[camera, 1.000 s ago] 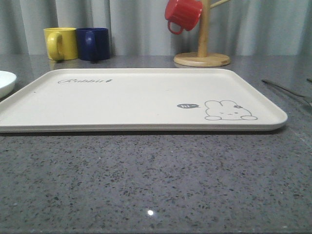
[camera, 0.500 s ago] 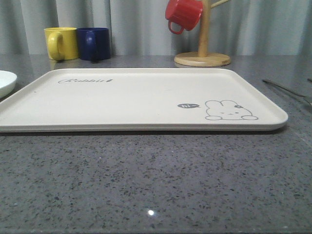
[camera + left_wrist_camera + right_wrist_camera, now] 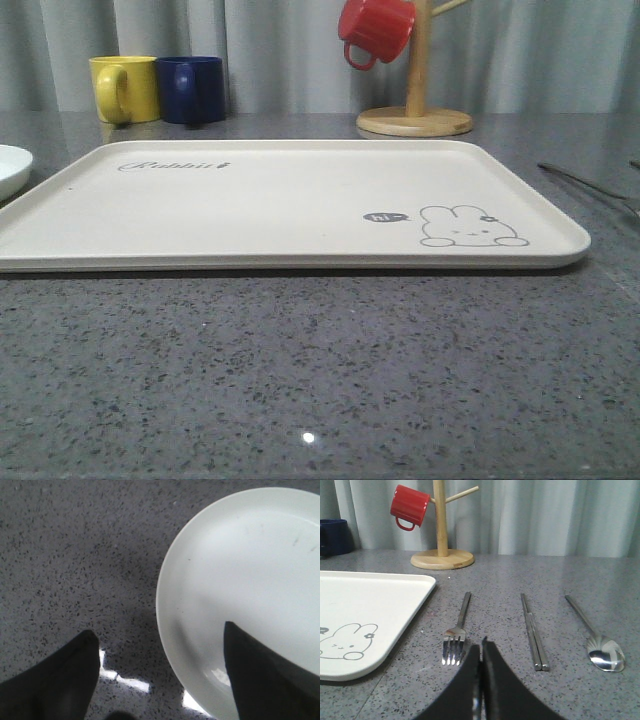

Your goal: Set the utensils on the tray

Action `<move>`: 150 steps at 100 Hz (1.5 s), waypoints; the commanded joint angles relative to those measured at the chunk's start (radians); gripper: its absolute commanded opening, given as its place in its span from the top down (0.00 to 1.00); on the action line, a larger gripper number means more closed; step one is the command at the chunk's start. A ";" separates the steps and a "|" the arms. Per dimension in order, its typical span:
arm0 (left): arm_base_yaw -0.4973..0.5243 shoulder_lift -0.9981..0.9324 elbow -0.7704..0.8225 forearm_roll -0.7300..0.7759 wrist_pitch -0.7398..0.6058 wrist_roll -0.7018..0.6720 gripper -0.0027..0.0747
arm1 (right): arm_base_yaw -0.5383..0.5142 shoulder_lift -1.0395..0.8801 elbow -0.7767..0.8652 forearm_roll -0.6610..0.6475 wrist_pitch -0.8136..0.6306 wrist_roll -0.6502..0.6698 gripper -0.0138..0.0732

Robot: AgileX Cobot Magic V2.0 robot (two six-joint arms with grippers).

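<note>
The cream tray [image 3: 280, 205] with its bunny drawing lies flat in the middle of the grey table, bare. The white plate [image 3: 10, 168] peeks in at the far left of the front view. My left gripper [image 3: 160, 632] hangs open above the plate's [image 3: 250, 575] edge, one finger over the plate, the other over the table. Right of the tray [image 3: 365, 615] lie a silver fork [image 3: 457, 630], metal chopsticks [image 3: 533, 632] and a spoon [image 3: 597, 640], side by side. My right gripper [image 3: 481, 647] is shut and empty, just short of the fork's tines.
A yellow mug [image 3: 124, 89] and a navy mug [image 3: 192, 90] stand at the back left. A wooden mug stand [image 3: 415, 110] with a red mug [image 3: 374, 30] hanging on it stands behind the tray. Curtains close the back.
The plate's visible edge at the far left of the front view has not shifted. Everything else stands as before.
</note>
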 commanded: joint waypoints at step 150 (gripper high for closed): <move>-0.120 0.067 -0.305 -0.411 0.120 0.289 0.99 | -0.006 -0.012 -0.001 0.000 -0.082 -0.008 0.91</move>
